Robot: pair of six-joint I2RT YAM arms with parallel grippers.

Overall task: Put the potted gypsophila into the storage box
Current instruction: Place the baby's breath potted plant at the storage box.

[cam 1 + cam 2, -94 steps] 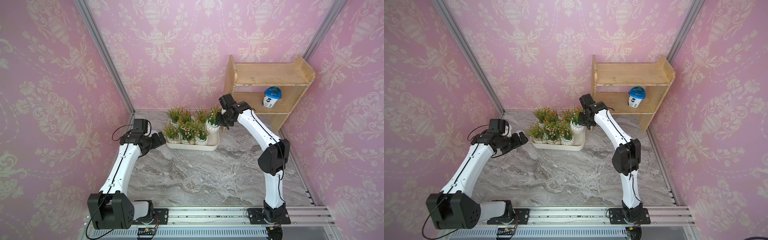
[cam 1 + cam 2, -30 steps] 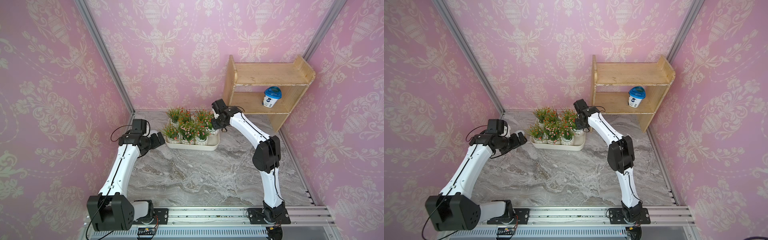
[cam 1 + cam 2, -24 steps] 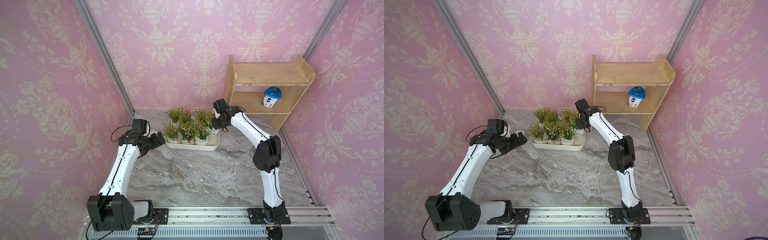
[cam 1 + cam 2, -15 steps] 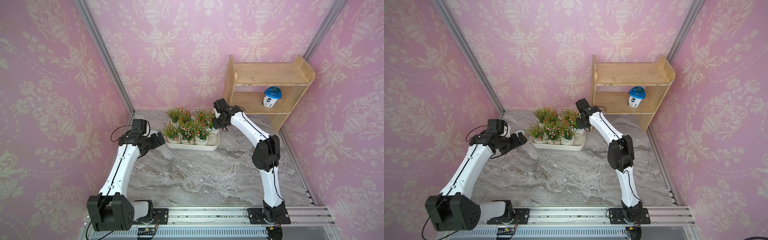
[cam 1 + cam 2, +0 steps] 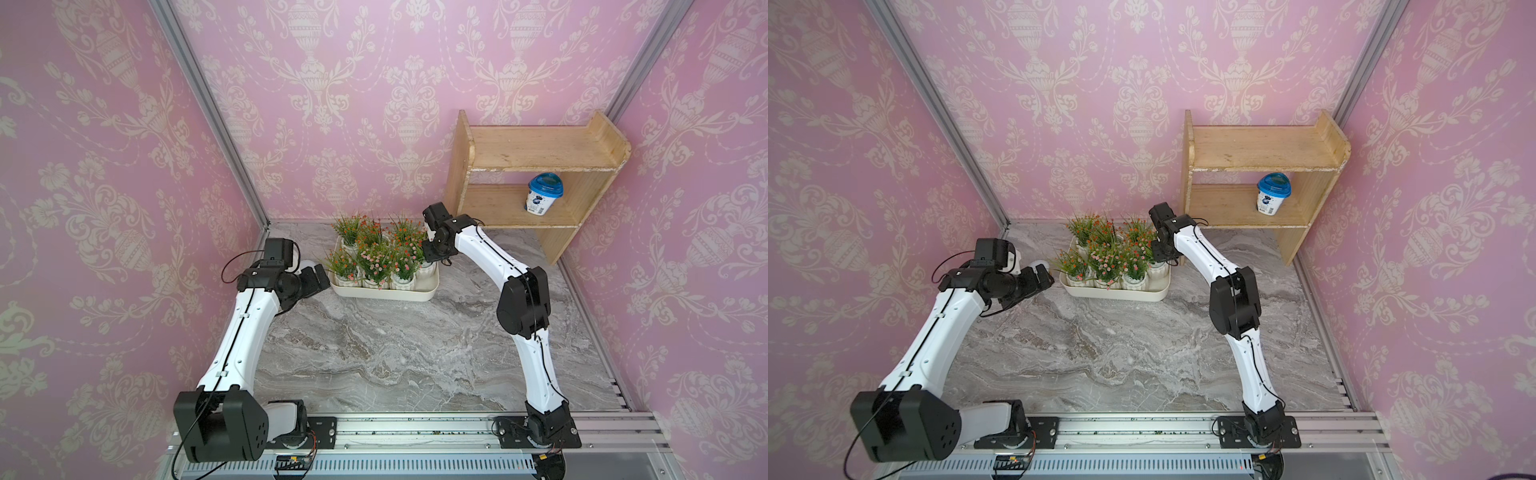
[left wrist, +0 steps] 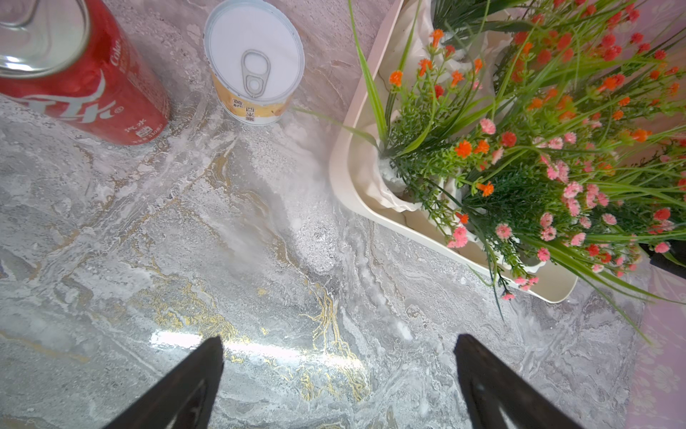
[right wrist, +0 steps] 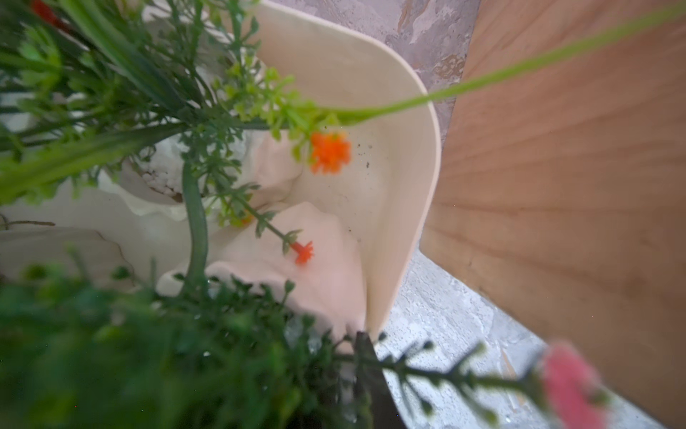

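The storage box [image 5: 386, 294] [image 5: 1117, 294] is a shallow cream tub at the back of the marble table, packed with several white pots of green sprigs with orange and pink blooms. My right gripper [image 5: 432, 254] [image 5: 1160, 254] is down at the box's right end, just starting to open around the potted gypsophila [image 5: 427, 269] standing inside that corner. In the right wrist view foliage hides most of the jaws; one dark finger [image 7: 365, 353] shows beside the box wall [image 7: 419, 185]. My left gripper [image 6: 337, 353] [image 5: 320, 278] is open over bare table, left of the box rim [image 6: 345, 174].
A red Coke can [image 6: 74, 74] and a white-lidded tin [image 6: 254, 63] stand on the table left of the box. A wooden shelf unit [image 5: 536, 153] stands at the back right, close to the box, with a blue-lidded cup [image 5: 543, 199] on its lower shelf.
Over three seconds my right gripper moved left and down with its pot into the box's right end; in the last second it hardly shifted. The left arm has not moved.
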